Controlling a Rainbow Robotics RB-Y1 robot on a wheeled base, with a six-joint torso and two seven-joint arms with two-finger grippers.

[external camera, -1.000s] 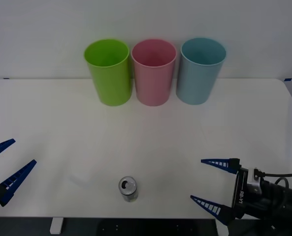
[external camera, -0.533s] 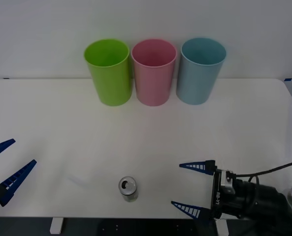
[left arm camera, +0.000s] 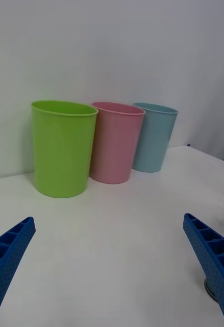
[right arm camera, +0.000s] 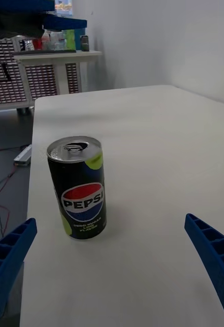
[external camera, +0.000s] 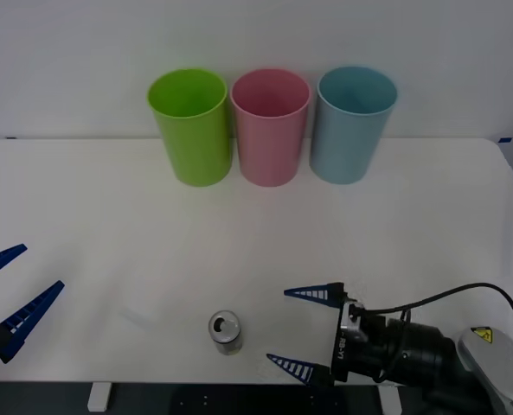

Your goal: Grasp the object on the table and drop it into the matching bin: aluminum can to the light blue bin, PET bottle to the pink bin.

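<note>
The aluminum can [external camera: 225,332] stands upright near the front edge of the white table [external camera: 412,199]. In the right wrist view the can [right arm camera: 78,186] is black and green with a silver pull-tab top. My right gripper [external camera: 278,326] is open, low over the table just right of the can and pointing at it, with the can ahead of its spread fingers [right arm camera: 214,255]. The light blue bin [external camera: 353,125] is at the back right of the row, and the pink bin [external camera: 270,127] is in the middle. My left gripper [external camera: 43,265] waits open at the table's left edge.
A lime green bin [external camera: 191,126] stands left of the pink one, all three against the white wall. The left wrist view shows the same row: green bin [left arm camera: 63,148], pink bin [left arm camera: 116,143], light blue bin [left arm camera: 153,137]. Bare tabletop lies between can and bins.
My right gripper has slid left along the table's front edge, closing much of the gap to the can, still open. The can and left gripper have not moved.
</note>
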